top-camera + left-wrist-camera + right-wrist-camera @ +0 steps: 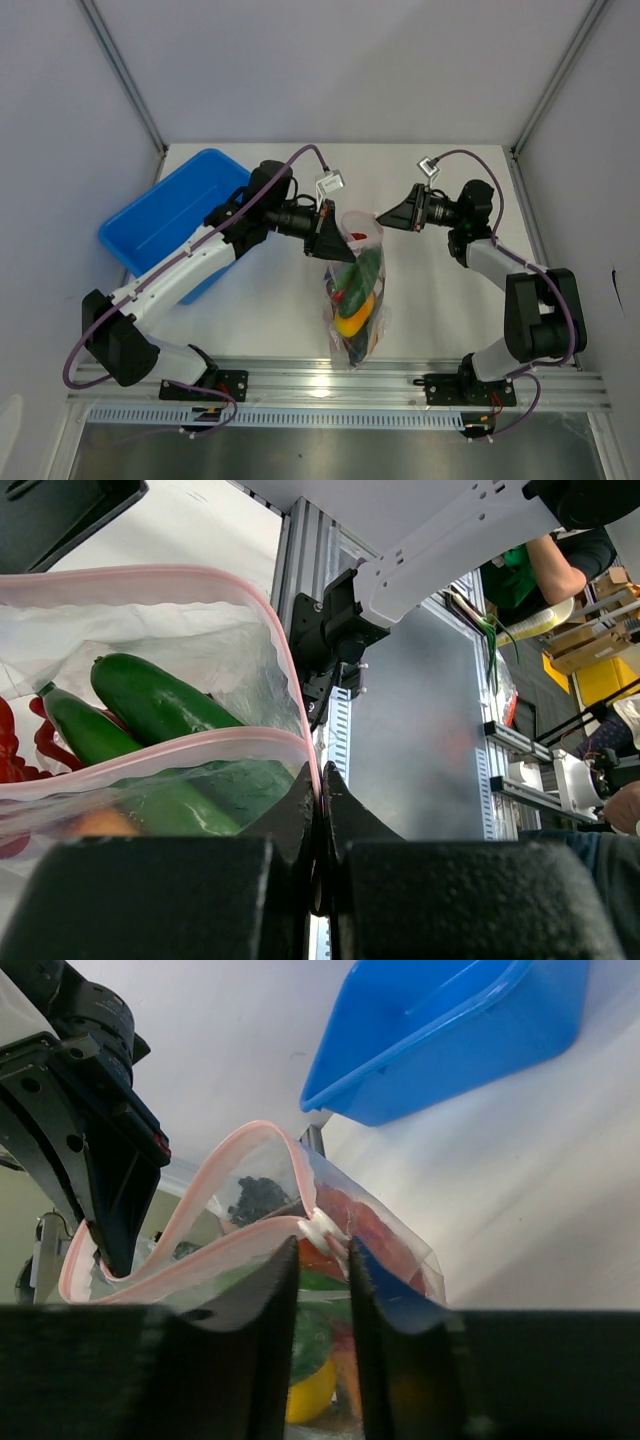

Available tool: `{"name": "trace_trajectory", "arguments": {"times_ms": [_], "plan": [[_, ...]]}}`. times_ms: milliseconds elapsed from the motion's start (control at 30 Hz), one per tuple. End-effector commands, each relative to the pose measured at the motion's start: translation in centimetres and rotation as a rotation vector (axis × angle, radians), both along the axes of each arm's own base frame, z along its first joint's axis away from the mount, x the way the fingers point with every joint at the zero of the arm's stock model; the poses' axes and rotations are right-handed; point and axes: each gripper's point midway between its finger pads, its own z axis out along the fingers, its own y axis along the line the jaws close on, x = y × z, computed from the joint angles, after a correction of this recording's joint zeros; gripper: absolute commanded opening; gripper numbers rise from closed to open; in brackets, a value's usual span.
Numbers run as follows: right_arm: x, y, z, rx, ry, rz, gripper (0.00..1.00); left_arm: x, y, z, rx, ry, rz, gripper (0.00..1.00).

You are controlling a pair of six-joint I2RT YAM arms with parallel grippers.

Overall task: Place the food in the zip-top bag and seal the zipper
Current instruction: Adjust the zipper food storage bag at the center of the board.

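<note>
The zip-top bag [355,300] hangs above the table between my two grippers, its mouth gaping. Inside it lies the food: long green vegetables [150,700], red chillies [10,750] and a yellow piece [310,1395]. My left gripper [322,775] is shut on one end of the pink zipper [150,755]. At the other end, my right gripper [322,1250] has its jaws drawn narrow around the zipper's white slider [323,1228], which fills the gap between the tips. From above, the left gripper [330,232] and right gripper [385,222] flank the bag's top.
A blue plastic bin [170,215] sits at the back left, behind the left arm. The aluminium rail [330,385] with both arm bases runs along the near edge. White walls enclose the table on three sides.
</note>
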Motion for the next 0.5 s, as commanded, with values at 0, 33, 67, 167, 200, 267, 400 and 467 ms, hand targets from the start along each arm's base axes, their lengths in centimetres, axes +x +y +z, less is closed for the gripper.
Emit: {"name": "trace_trajectory", "arguments": {"times_ms": [0,33,67,167,200,267,400,467], "plan": [[-0.6,0.4,1.4,0.015,-0.066,0.044,0.24,-0.3,0.2,2.0,-0.07,-0.051,-0.033,0.01],[-0.5,0.4,1.3,0.014,-0.059,0.044,0.11,-0.2,0.3,1.8,-0.069,-0.048,-0.031,0.01],[-0.5,0.5,1.5,0.013,-0.056,0.045,0.03,-0.2,0.3,1.9,-0.07,-0.051,-0.028,0.01],[-0.6,0.2,2.2,0.011,-0.048,0.025,0.0,0.0,0.7,1.6,-0.065,-0.05,-0.013,0.01],[-0.3,0.0,2.2,0.003,-0.029,-0.001,0.0,0.2,1.1,1.5,-0.063,-0.051,-0.001,0.0],[-0.4,-0.6,3.8,-0.002,-0.066,-0.038,0.0,0.5,1.5,0.8,-0.044,-0.053,0.026,0.0],[-0.9,-1.4,5.7,-0.059,-0.117,-0.109,0.0,1.1,2.8,0.3,-0.012,-0.075,0.072,0.01],[-1.6,-1.6,6.4,-0.062,-0.135,-0.105,0.0,1.3,3.2,-0.1,-0.008,-0.071,0.081,0.0]]}}
